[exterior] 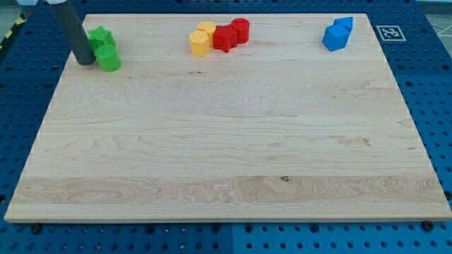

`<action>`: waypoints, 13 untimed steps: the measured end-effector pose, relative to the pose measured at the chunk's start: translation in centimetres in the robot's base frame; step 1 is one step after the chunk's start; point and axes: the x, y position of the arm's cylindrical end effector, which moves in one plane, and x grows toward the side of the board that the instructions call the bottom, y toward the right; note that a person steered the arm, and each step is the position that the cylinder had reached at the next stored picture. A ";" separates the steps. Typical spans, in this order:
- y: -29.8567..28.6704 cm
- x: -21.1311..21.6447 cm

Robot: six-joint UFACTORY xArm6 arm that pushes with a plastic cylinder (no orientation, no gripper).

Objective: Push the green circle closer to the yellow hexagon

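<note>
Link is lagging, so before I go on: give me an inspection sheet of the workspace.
Surface: wooden board, flat.
Job's things: green circle at top left, touching another green block; yellow hexagon top centre, apart from it.
Clutter: second yellow block, two red blocks, two blue blocks.
Grippers: none; my tip sits just left of the green circle.
Cables: nothing seen.
Surroundings: blue pegboard, marker tag.

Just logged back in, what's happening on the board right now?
My tip sits at the view's top left, just left of the green circle, beside another green block. The yellow hexagon lies well to the right, clustered with another yellow block and two red blocks.
</note>
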 end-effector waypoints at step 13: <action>6.9 -1.5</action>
